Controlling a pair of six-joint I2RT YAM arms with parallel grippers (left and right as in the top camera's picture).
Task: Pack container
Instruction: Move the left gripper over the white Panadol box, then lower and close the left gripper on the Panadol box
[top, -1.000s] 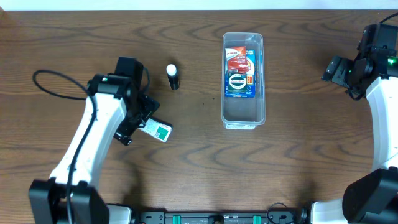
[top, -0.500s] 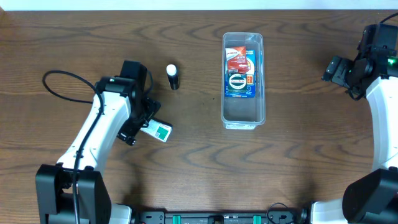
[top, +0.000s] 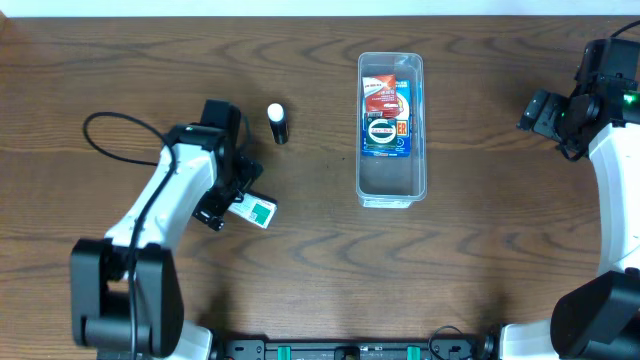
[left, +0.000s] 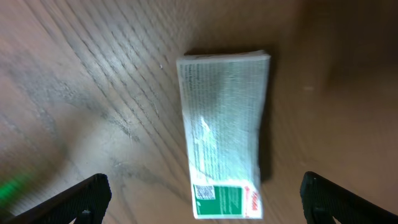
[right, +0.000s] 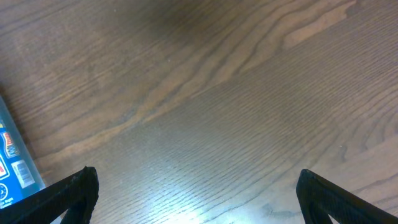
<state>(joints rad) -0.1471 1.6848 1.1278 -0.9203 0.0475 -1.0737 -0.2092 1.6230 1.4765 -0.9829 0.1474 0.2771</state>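
Observation:
The container (top: 390, 182), a clear long bin, stands right of the table's middle with a blue and red packet (top: 387, 116) lying flat in its far half. A small white box with a green end (top: 257, 210) lies on the wood at the left. My left gripper (top: 233, 193) hangs over it, open; in the left wrist view the box (left: 224, 134) lies flat between and beyond the spread fingertips of the gripper (left: 202, 202), untouched. My right gripper (top: 541, 112) is open at the far right over bare wood, also open in its own view (right: 199, 193).
A small dark tube with a white cap (top: 277, 122) lies behind the left gripper, between it and the container. A blue printed edge (right: 9, 155) shows at the left border of the right wrist view. Dark wooden table (top: 470, 260) all around.
My left arm has shifted a little to the right, bringing its gripper closer over the white and green box. The right arm and all objects have stayed put.

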